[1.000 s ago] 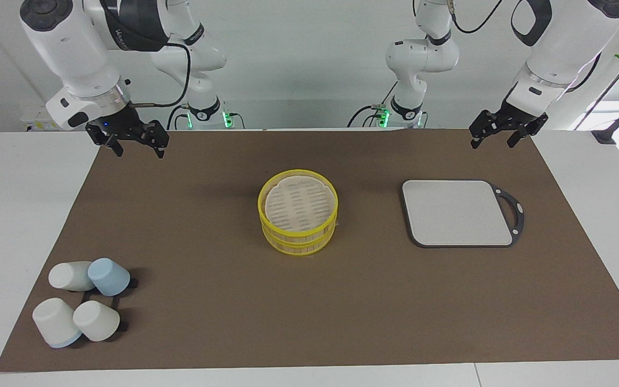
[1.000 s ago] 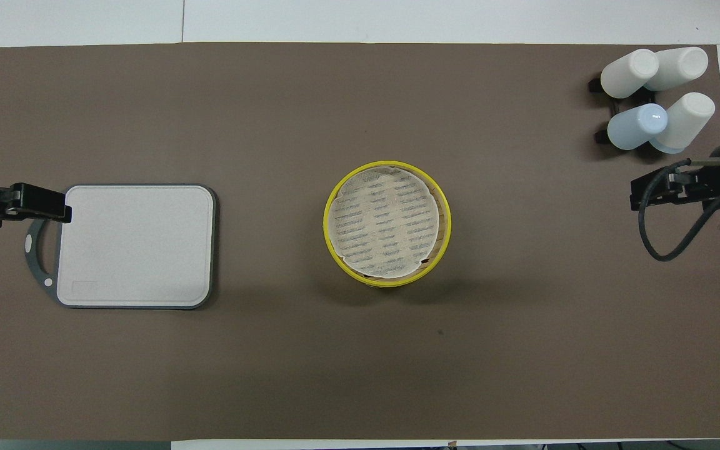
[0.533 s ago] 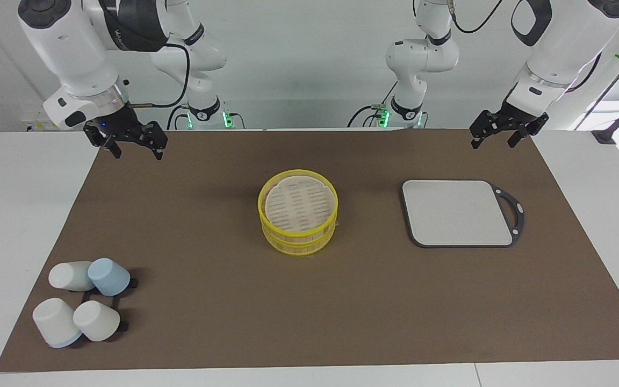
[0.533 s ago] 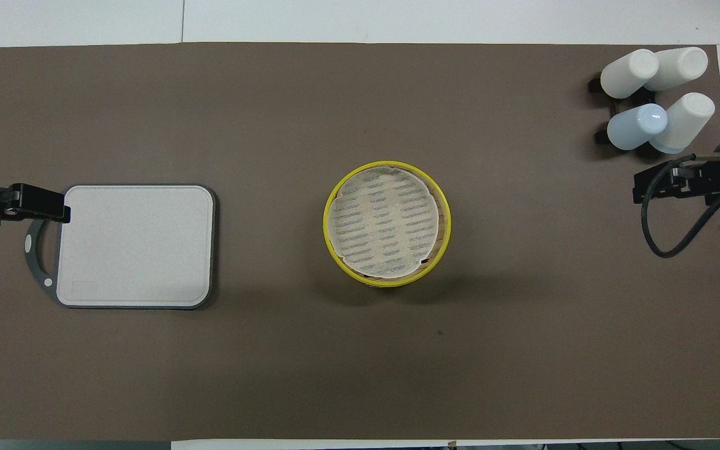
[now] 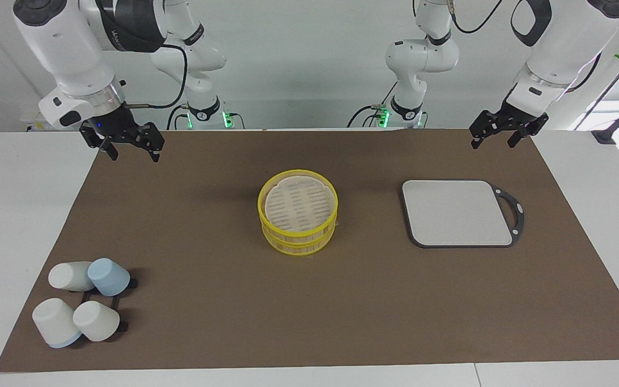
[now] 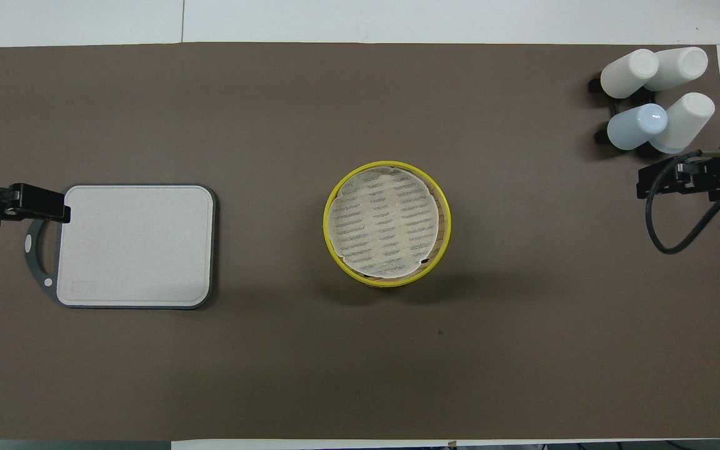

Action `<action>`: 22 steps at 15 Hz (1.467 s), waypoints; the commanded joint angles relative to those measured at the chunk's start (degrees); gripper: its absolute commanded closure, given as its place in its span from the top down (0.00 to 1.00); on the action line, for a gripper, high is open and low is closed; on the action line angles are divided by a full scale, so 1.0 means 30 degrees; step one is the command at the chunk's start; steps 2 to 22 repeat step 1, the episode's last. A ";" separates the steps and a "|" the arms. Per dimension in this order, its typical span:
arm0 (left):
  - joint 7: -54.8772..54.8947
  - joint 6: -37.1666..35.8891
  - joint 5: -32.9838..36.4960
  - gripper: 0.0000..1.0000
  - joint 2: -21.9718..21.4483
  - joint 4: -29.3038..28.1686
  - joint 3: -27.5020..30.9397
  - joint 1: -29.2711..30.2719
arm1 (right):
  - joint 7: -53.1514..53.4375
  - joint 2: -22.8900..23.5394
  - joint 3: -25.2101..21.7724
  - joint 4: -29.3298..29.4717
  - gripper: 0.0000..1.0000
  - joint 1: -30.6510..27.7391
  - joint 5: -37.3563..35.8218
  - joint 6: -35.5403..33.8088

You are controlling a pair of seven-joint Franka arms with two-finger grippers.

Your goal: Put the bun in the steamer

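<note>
The steamer [image 5: 298,217], a round yellow-rimmed basket with a perforated paper liner inside and no lid on, stands at the middle of the brown mat; it also shows in the overhead view [image 6: 387,225]. No bun shows in either view. My right gripper [image 5: 132,155] is open and empty, raised over the mat's corner at the right arm's end; it also shows in the overhead view [image 6: 647,184]. My left gripper [image 5: 492,143] is open and empty, raised over the mat's edge at the left arm's end; in the overhead view [image 6: 54,206] it lies over the board's handle.
A grey square board with a dark handle [image 5: 457,213] lies toward the left arm's end. Several white cups and one blue cup [image 5: 108,277] sit tipped on a black rack at the right arm's end, farther from the robots than the steamer.
My right gripper has drifted a little upward and toward the right arm's end of the table. The left gripper and the steamer have not moved.
</note>
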 commanded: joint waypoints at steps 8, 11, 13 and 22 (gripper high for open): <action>0.0296 -0.0128 0.0236 1.00 -0.0258 -0.0143 -0.0017 0.0030 | -0.0427 -0.0272 0.0051 -0.0460 1.00 -0.0231 0.0509 0.0403; 0.0296 -0.0128 0.0236 1.00 -0.0258 -0.0143 -0.0017 0.0030 | -0.0427 -0.0272 0.0051 -0.0460 1.00 -0.0231 0.0509 0.0403; 0.0296 -0.0128 0.0236 1.00 -0.0258 -0.0143 -0.0017 0.0030 | -0.0427 -0.0272 0.0051 -0.0460 1.00 -0.0231 0.0509 0.0403; 0.0296 -0.0128 0.0236 1.00 -0.0258 -0.0143 -0.0017 0.0030 | -0.0427 -0.0272 0.0051 -0.0460 1.00 -0.0231 0.0509 0.0403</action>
